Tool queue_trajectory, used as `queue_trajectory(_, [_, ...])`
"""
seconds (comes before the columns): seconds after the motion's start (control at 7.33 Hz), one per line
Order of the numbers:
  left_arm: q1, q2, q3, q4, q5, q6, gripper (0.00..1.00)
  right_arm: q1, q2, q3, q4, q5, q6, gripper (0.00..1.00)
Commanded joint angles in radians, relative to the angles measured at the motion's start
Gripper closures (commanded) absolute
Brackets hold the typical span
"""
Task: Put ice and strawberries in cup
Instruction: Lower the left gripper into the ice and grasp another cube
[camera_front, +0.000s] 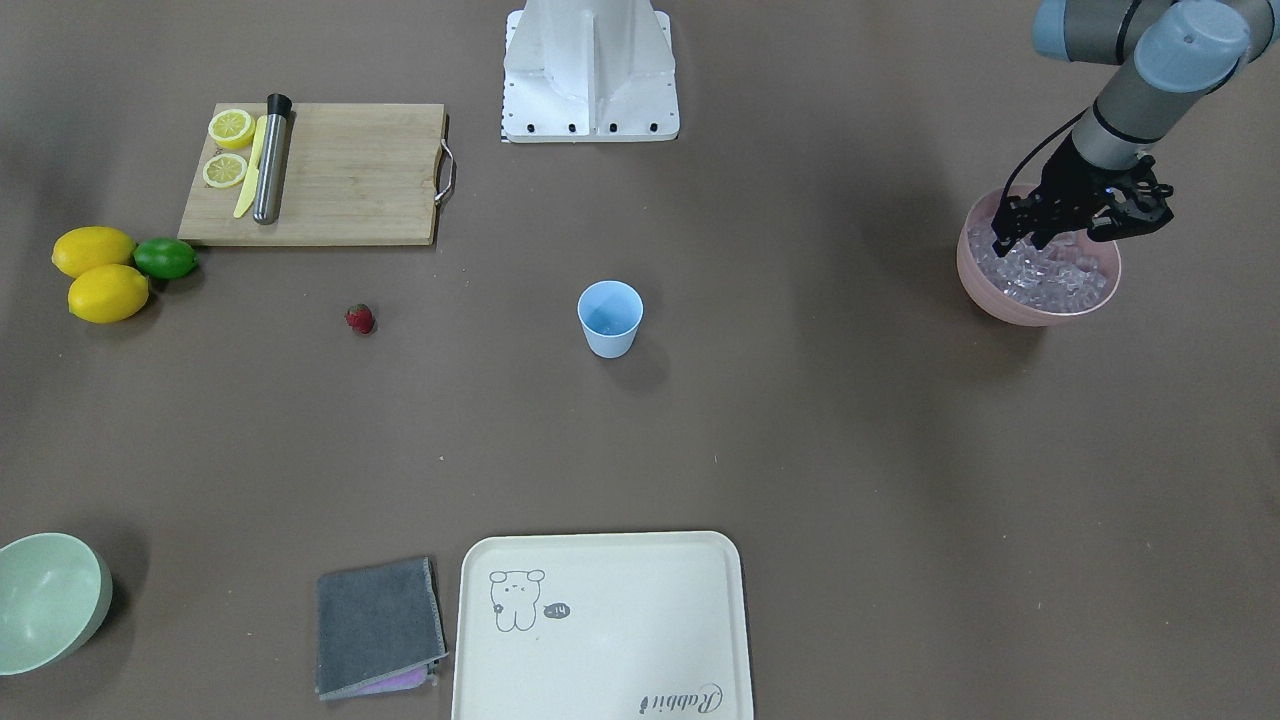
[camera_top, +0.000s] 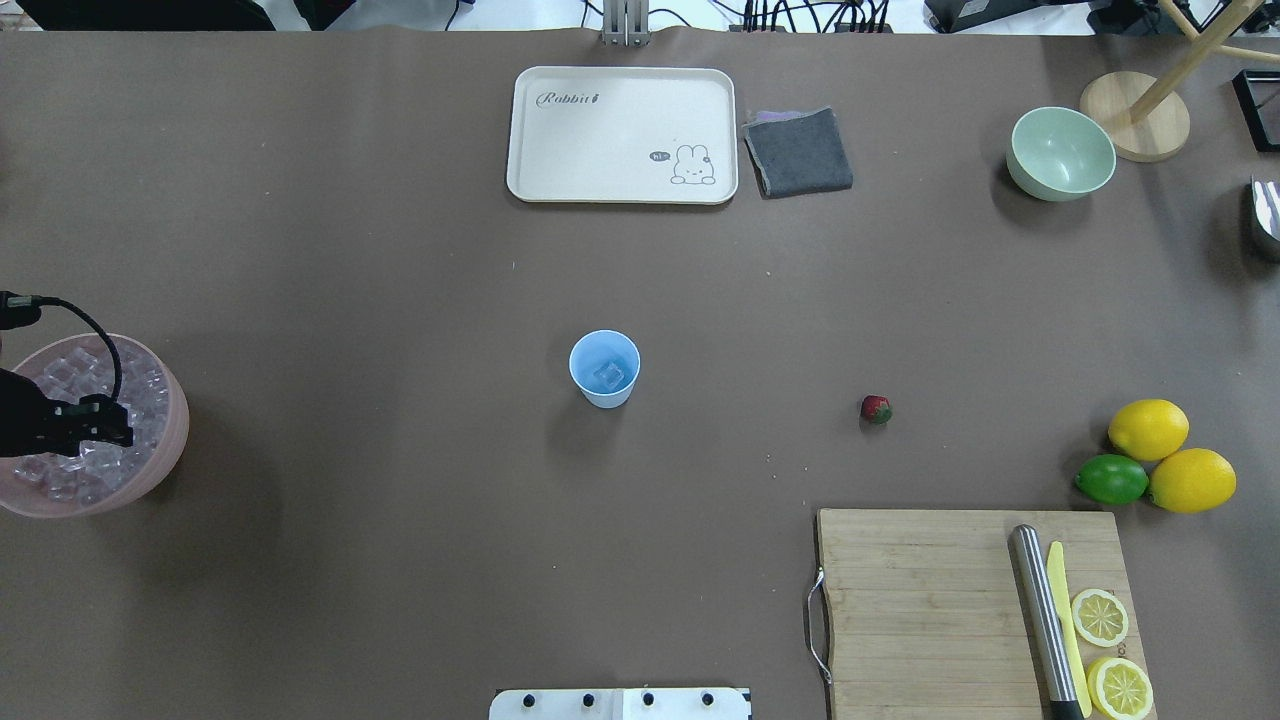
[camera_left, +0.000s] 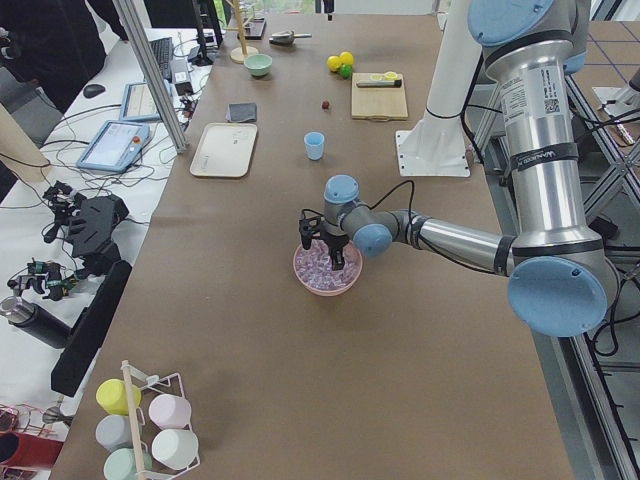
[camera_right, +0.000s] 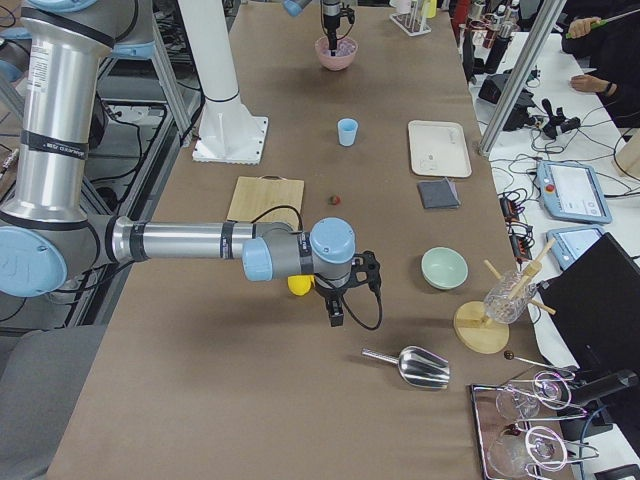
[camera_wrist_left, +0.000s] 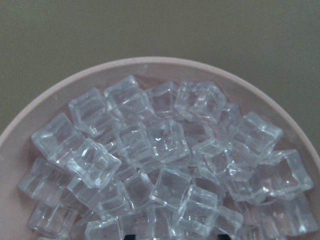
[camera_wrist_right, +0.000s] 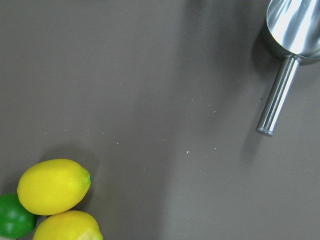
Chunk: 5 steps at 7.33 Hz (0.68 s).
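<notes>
Front-facing view: the left gripper (camera_front: 1022, 240) hangs over the pink bowl (camera_front: 1040, 305) at the table's end on the robot's left. Its tips are down at the ice (camera_front: 1060, 280) and the fingers look parted. The cup (camera_front: 610, 318) stands upright mid-table, well apart from the pink bowl. The strawberry (camera_front: 360, 318) lies on the bare table between the cup and the lemons (camera_front: 108, 292), just in front of the cutting board (camera_front: 340, 175), touching nothing.

Overhead view: one ice cube lies at the bottom of the cup and the rest is heaped in the pink bowl. The strawberry is outside the cup, on the robot's right of it.

Exterior left view: the near arm reaches out to the pink bowl with the gripper pointing straight down into it.

Exterior right view: the right gripper (camera_right: 335, 312) hovers above the table beside the lemons, with the metal scoop (camera_right: 415, 368) near. Its fingers are open.

Left wrist view: ice cubes fill the pink bowl. Two dark finger ends show at the bottom edge, set apart, so the fingers are spread.

Right wrist view: lemons and the lime (camera_wrist_right: 15, 222) are at lower left, touching, and the metal scoop is at upper right. The state of the right fingers cannot be told here.
</notes>
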Motion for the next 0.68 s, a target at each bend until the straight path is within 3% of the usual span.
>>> queue_trajectory(0.0, [0.005,0.01,-0.001,-0.01,0.0,-0.002,0.48,0.0,0.0,0.002,-0.002,0.002,0.0,0.0])
queue_trajectory(0.55, [0.022,0.008,0.001,-0.012,0.0,-0.015,0.48,0.001,-0.002,0.002,-0.002,0.015,0.0,0.0])
